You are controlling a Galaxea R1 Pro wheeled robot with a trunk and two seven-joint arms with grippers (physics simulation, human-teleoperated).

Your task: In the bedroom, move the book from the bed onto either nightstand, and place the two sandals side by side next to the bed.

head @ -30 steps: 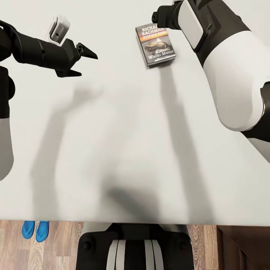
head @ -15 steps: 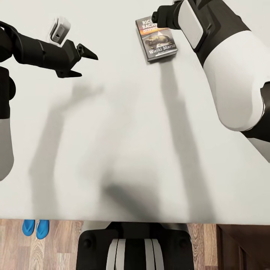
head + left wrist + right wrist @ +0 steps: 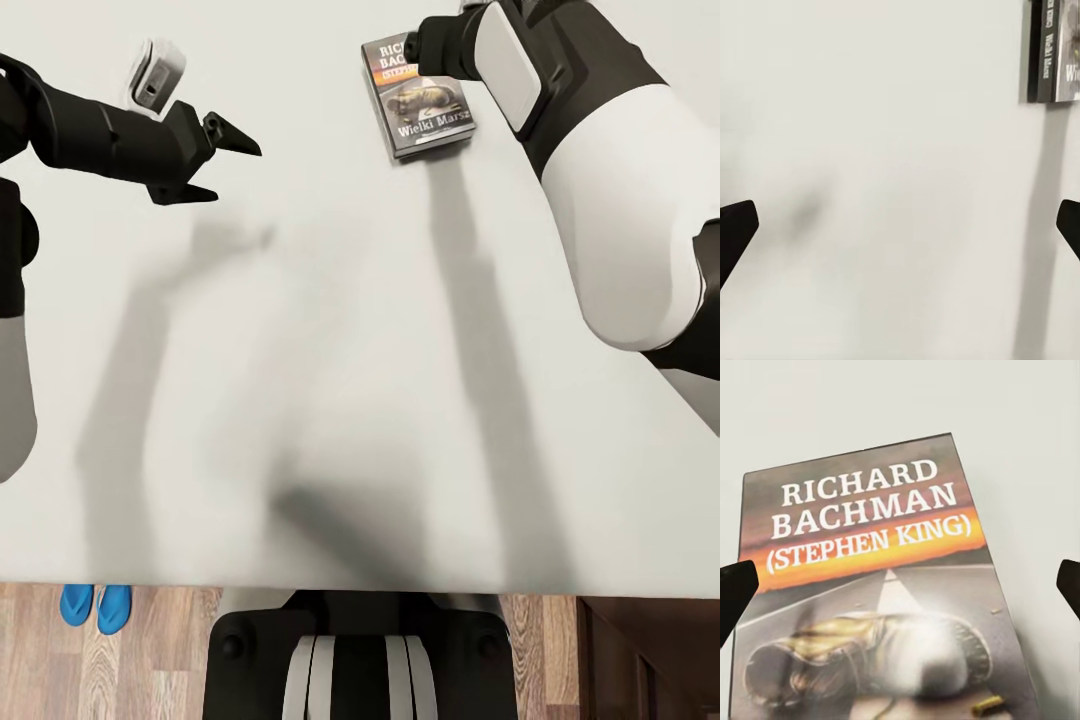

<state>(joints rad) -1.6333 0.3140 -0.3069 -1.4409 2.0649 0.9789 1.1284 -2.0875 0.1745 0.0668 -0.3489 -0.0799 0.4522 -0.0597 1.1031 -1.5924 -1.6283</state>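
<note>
Most of what I see from the head camera is the bed [image 3: 330, 380], its off-white mattress flat and bare apart from long grey arm shadows; past its near edge runs a strip of wood-plank floor [image 3: 150, 660], with a dark-brown wooden piece [image 3: 650, 660] at the right corner that I cannot identify. My right arm [image 3: 600, 180] reaches over the mattress and covers the far corner of the book [image 3: 420, 115], so from the head I cannot see that gripper's tips. The right wrist camera fills the gap; the right gripper [image 3: 900, 585] has its fingers spread wide, one dark tip at each side of the frame, and between them lies the cover, reading RICHARD BACHMAN (STEPHEN KING) above an orange band. The left gripper [image 3: 228, 165] hangs well apart from the book, fingers parted with nothing between them; its wrist camera catches the book's spine [image 3: 1044, 52]. The two sandals [image 3: 96, 608], bright blue, sit side by side on the floor near the bed's edge.
</note>
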